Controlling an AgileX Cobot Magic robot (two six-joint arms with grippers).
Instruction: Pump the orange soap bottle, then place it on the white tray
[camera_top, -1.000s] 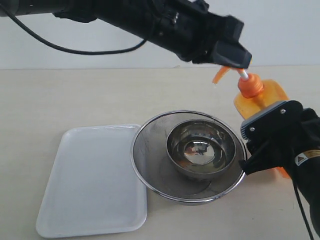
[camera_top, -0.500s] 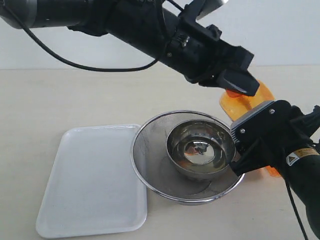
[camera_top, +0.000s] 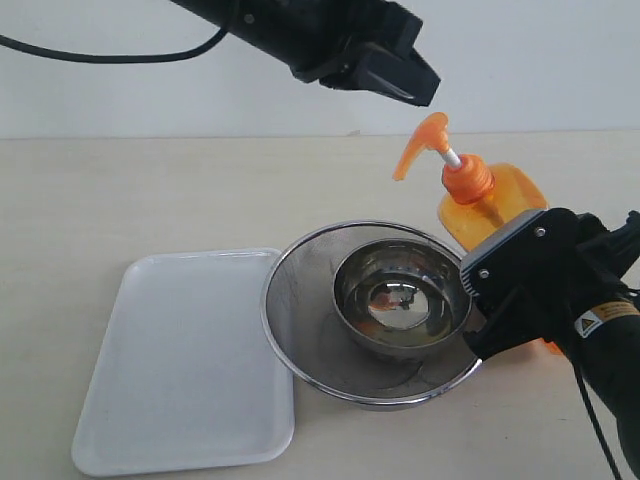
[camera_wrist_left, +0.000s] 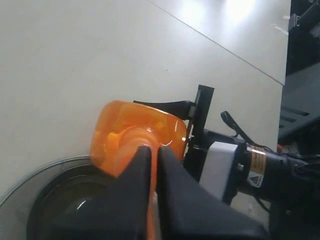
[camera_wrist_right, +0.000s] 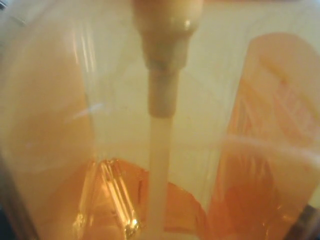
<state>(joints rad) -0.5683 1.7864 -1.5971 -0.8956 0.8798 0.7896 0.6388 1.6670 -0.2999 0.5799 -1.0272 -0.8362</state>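
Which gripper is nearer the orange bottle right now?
Right. The right gripper is clamped around the body of the orange bottle, holding it. The left gripper, shut, hangs above the pump head, clear of it.

The translucent orange soap bottle (camera_top: 497, 203) leans tilted at the right, its orange pump head (camera_top: 424, 143) up on the white stem. The white tray (camera_top: 180, 370) lies flat, well to its left.
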